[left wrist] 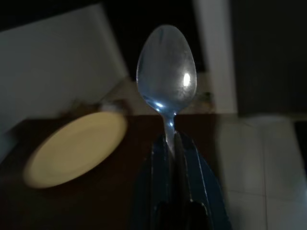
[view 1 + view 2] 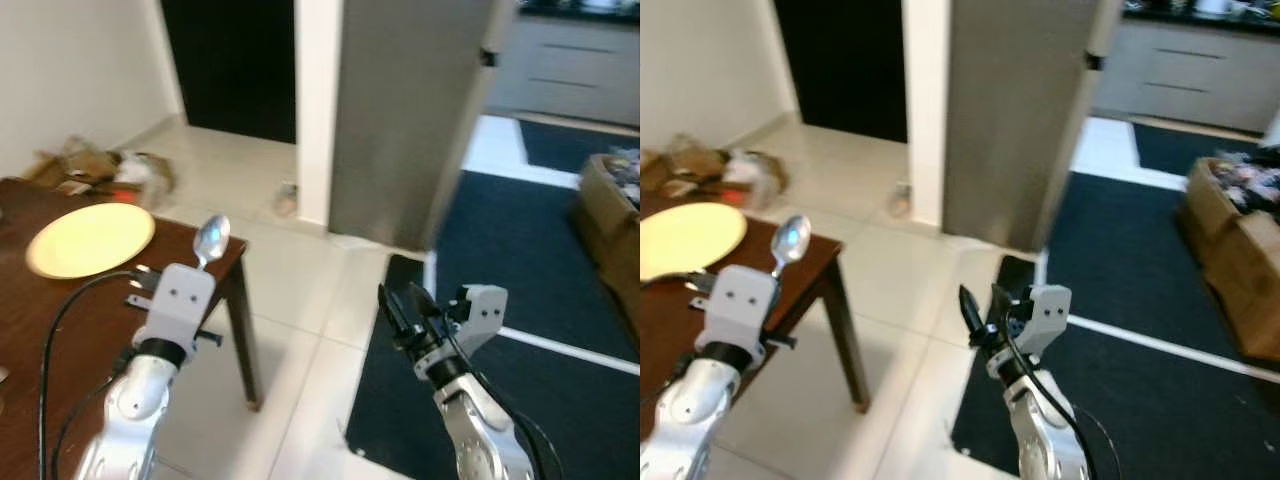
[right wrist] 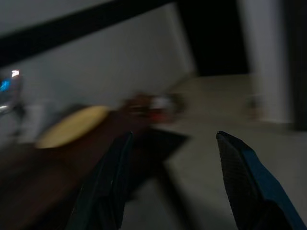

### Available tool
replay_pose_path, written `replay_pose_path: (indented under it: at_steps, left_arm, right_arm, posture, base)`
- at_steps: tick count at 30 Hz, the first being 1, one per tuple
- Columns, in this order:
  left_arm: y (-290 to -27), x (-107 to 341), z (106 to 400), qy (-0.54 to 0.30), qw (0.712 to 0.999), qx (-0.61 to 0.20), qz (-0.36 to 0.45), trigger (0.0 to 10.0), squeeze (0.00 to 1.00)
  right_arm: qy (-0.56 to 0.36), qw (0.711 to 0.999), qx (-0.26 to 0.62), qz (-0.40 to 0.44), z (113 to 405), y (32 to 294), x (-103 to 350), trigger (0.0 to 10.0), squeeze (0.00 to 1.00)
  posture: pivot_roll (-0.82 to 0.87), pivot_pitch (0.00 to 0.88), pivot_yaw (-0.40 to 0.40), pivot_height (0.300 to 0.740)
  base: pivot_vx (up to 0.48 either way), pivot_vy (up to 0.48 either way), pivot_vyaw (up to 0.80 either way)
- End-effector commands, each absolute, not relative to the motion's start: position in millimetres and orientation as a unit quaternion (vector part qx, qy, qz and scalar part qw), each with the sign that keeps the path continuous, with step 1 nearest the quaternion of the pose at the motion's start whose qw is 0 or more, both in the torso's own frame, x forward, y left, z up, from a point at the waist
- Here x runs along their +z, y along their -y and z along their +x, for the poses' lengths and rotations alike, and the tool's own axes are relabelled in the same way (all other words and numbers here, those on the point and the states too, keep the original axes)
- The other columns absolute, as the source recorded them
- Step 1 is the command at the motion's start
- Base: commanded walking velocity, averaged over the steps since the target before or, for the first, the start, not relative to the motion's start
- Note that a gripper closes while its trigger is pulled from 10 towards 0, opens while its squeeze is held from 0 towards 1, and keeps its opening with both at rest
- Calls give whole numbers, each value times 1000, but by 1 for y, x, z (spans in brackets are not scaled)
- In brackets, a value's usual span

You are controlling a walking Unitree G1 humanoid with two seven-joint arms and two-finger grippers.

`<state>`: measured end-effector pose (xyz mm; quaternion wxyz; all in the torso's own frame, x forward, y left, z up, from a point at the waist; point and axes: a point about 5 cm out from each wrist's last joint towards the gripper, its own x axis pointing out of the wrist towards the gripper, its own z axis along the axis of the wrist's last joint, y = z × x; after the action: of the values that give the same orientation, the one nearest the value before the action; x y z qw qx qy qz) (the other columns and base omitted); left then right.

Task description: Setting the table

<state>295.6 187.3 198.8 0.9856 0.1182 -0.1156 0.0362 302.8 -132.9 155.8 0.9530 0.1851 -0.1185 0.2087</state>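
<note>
Left eye view shows the left claw (image 2: 203, 262) raised over the near corner of the dark wooden surface (image 2: 60, 330), clenched on the handle of a spoon (image 2: 211, 239) whose bowl points forward, about level, beyond the fingers. In the left wrist view the two fingers (image 1: 160, 182) are pressed together with the thin handle between them and the bowl pointing straight out. A pale yellow plate (image 2: 90, 238) lies flat on the surface, to the left of the spoon and a little farther in, near it but apart.

The right claw (image 2: 402, 308) hangs out over the floor beside the surface, where the white tiles meet a dark rug (image 2: 520, 300). Its fingers are spread and carry nothing, as the right wrist view shows with open space between them.

By my reading, the step in hand is bringing the spoon to its place beside the plate; it has not yet been put down. The next move calls for keeping the spoon about level, lowering it onto bare wood just beside the plate's right edge, and only then letting go, so it neither drops off the corner nor lands on the plate.
</note>
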Motion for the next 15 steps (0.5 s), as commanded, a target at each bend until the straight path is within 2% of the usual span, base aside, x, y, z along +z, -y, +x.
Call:
replay_pose_path:
  at_steps: [1,3,8,12,14,15]
  left_arm:
    - [-191,204,292,108,988,50,93,10000,0]
    - [-191,206,291,107,989,55,91,10000,0]
    - [-189,211,287,95,989,71,92,10000,0]
    - [-189,211,286,90,989,74,96,10000,0]
    - [-189,210,285,80,989,80,96,10000,0]
    - [-189,210,285,80,989,80,96,10000,0]
  right_arm:
    - [112,940,240,215,297,124,160,10000,0]
    - [111,936,251,222,295,121,162,10000,0]
    - [108,899,311,290,284,104,171,10000,0]
    - [105,888,326,306,281,99,173,10000,0]
    - [99,865,357,338,274,87,176,10000,0]
    - [99,865,357,338,274,87,176,10000,0]
  posture:
    - [81,59,58,740]
    - [81,59,58,740]
    - [83,63,58,740]
    - [83,63,58,740]
    - [92,65,58,740]
    - [92,65,58,740]
  base:
    - [0,0,756]
    - [0,0,756]
    - [0,0,754]
    - [0,0,750]
    - [0,0,750]
    - [0,0,750]
